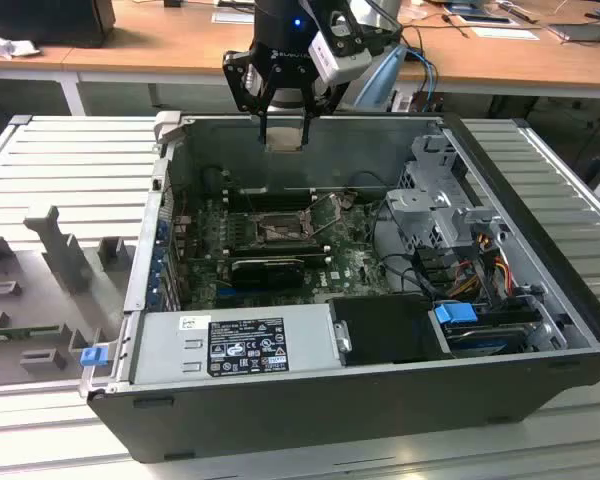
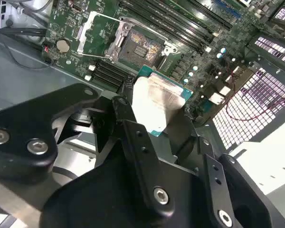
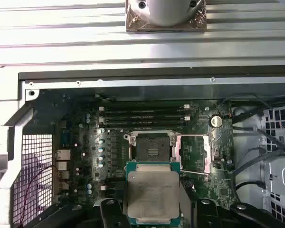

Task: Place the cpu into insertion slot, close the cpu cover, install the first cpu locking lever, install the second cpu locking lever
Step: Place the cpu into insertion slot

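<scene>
On a slatted table (image 1: 70, 150), over an open case (image 1: 380, 400), the cpu (image 3: 153, 194) is held clamped by the gripper (image 1: 283, 132), clear of the empty slot (image 3: 152, 146) (cover (image 3: 194, 152) swung open), nothing yet installed.

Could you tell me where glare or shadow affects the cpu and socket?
In the second wrist view the cpu glares white; in the first wrist view it is evenly grey, the socket dark; in the exterior view the case interior is shaded.

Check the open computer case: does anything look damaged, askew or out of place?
Nothing stands out. The gripper holds the cpu above the board; the insertion slot is empty, and the cpu cover lies open beside it.
</scene>
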You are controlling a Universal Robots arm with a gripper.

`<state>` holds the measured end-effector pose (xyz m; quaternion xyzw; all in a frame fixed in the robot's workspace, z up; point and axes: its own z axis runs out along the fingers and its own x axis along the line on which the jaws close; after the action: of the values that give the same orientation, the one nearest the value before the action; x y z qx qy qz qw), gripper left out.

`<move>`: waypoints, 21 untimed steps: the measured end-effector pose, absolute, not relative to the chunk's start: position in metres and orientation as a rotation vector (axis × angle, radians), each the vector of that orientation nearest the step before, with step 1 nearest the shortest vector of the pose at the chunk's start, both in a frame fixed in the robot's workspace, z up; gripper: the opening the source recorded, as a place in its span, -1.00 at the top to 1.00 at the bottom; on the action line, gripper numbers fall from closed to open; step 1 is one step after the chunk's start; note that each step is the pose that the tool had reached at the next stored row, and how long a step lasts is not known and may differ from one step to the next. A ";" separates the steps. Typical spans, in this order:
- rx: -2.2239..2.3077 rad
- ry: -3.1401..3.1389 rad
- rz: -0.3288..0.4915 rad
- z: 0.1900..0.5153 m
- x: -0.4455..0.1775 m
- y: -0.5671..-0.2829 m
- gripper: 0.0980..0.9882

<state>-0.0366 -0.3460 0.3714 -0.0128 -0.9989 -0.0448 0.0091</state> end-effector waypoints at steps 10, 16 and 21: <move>-0.094 -3.120 -0.141 0.371 -0.037 -0.346 0.03; -0.178 -3.119 -0.141 0.371 -0.037 -0.346 0.03; -0.256 -3.116 -0.142 0.371 -0.037 -0.346 0.03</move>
<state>-0.0366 -0.3461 0.3712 -0.0819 -0.9956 -0.0453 0.0060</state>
